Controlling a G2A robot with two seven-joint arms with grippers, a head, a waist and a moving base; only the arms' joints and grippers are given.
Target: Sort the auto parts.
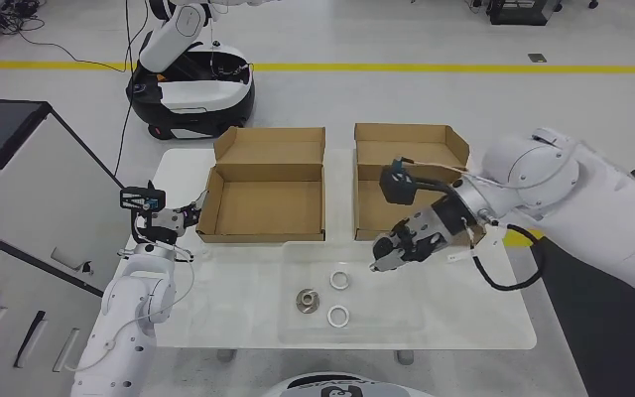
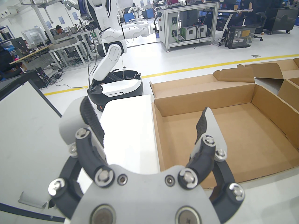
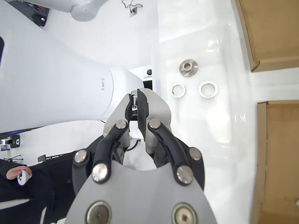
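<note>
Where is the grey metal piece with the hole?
In the top view the grey metal piece lies on the table in front of the left cardboard box, just left of the farther ring and the nearer ring.

Small threaded bolt [image 3: 133, 97] pinched upright in the right gripper [image 3: 135, 95], up off the table. Down near the robot-side edge, a grey flanged hub [image 1: 309, 299] lies flat, bore up. Just beside it, apart, are one pale ring [image 1: 339, 280] and a second ring [image 1: 338, 318], both flat. Left box [image 1: 263, 208] and right box [image 1: 369, 203], open cardboard, stand side by side along the far edge.

2x boxes [image 1: 268, 203], 2x rings [image 3: 200, 89], 1x flange [image 3: 194, 69], 1x bolt [image 3: 133, 97].
</note>
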